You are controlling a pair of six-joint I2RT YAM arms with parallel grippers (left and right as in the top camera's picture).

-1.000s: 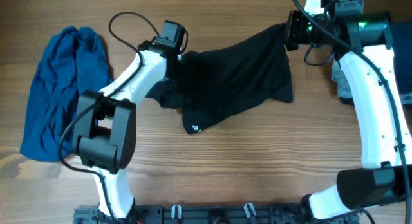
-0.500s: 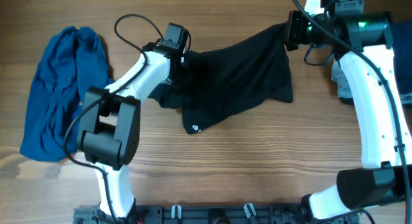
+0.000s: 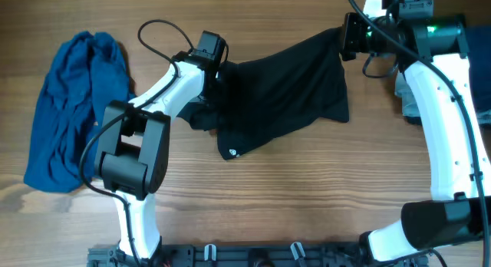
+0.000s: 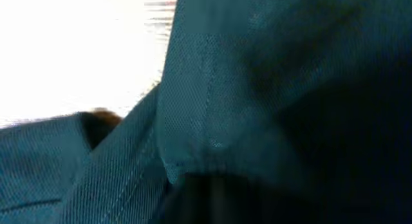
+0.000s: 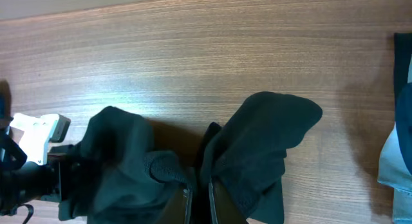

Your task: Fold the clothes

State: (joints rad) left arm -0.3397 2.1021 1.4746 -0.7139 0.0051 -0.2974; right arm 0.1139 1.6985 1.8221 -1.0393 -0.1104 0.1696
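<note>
From overhead: shows black garment [image 3: 284,90] stretched mid-table [image 3: 307,198], left gripper [image 3: 217,67] at its 9 o'clock edge, right gripper [image 3: 345,35] lifting its 2 o'clock corner. Bears a tiny white logo [image 3: 232,153] at 7 o'clock, unreadable. Left wrist: shows only close fabric and a stitched seam; grip impossible to tell. Right wrist: pinched narrow on a bunched fold

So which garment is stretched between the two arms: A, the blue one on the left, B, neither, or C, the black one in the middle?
C: the black garment runs from the left tool to the right tool, while the blue garment lies apart at the far left.
</note>
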